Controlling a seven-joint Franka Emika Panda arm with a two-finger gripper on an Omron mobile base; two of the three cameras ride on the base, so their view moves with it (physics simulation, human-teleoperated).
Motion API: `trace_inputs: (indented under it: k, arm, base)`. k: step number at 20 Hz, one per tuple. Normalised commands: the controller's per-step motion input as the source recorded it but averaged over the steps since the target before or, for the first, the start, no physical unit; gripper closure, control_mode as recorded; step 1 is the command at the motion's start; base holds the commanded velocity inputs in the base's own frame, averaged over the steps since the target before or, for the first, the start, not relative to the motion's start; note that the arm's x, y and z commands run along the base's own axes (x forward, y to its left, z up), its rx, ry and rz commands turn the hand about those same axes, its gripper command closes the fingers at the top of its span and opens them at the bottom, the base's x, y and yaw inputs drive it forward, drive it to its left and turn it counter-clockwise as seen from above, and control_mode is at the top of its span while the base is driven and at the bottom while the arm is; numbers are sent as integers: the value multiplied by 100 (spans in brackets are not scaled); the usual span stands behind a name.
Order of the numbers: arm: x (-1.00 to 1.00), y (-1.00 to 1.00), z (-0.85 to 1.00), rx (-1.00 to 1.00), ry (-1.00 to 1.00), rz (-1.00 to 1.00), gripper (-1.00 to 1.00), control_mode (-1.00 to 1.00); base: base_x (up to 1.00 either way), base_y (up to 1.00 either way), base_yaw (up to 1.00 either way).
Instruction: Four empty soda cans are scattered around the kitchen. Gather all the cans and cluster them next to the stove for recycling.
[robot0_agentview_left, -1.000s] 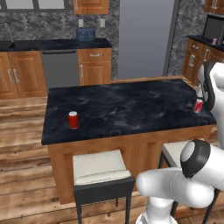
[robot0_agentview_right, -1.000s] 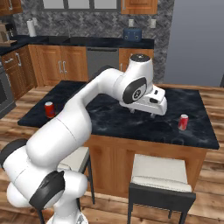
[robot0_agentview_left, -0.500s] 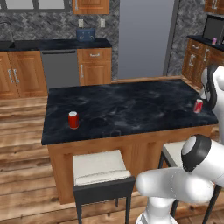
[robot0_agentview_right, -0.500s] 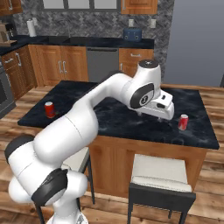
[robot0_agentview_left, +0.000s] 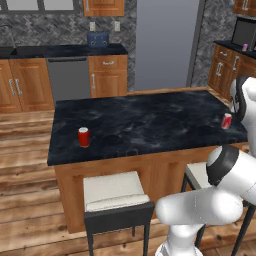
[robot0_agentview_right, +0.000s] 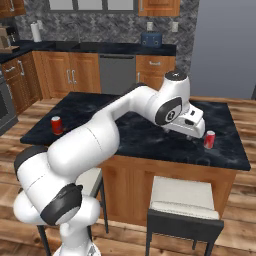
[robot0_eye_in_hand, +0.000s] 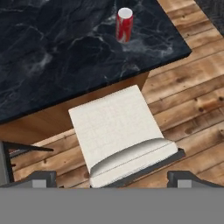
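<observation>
A red-and-white soda can (robot0_eye_in_hand: 124, 24) stands upright near the island's right end (robot0_agentview_right: 209, 139) (robot0_agentview_left: 227, 120). My gripper (robot0_agentview_right: 198, 132) hovers over the black island top just left of that can, apart from it. It is open, its two fingertips (robot0_eye_in_hand: 41, 178) wide apart with nothing between them. A plain red can (robot0_agentview_left: 83, 136) (robot0_agentview_right: 56, 125) stands near the island's left end. A small pink can (robot0_agentview_left: 244, 47) sits on the far right counter by the microwave. A dark appliance front (robot0_agentview_right: 4, 107) shows at the left edge; I cannot tell whether it is the stove.
Two cushioned stools (robot0_eye_in_hand: 118, 131) (robot0_agentview_left: 114, 192) stand against the island's near side. Behind the island are the grey fridge (robot0_agentview_left: 165, 42), a dishwasher (robot0_agentview_left: 68, 77) and a blue toaster (robot0_agentview_left: 98, 39) on the back counter. Wood floor surrounds the island (robot0_agentview_left: 150, 120).
The arm has swung to the right across the island, bringing the hand close to the red-and-white can. The gripper has stayed open and both cans on the island have stayed put.
</observation>
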Motion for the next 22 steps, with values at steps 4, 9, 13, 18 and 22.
trace_inputs:
  k: [4,9,13,18,22]
  arm:
    - [21,-8,-8,0,0,-5,-100,-100]
    - [23,-5,-19,0,0,-3,-100,-100]
    - [19,-9,-24,0,0,-2,-100,-100]
    - [18,-11,-21,0,0,-2,-100,-100]
    - [20,-9,-16,0,0,-1,-100,-100]
  base:
    - [0,0,0]
    - [0,0,0]
    - [0,0,0]
    - [0,0,0]
    - [0,0,0]
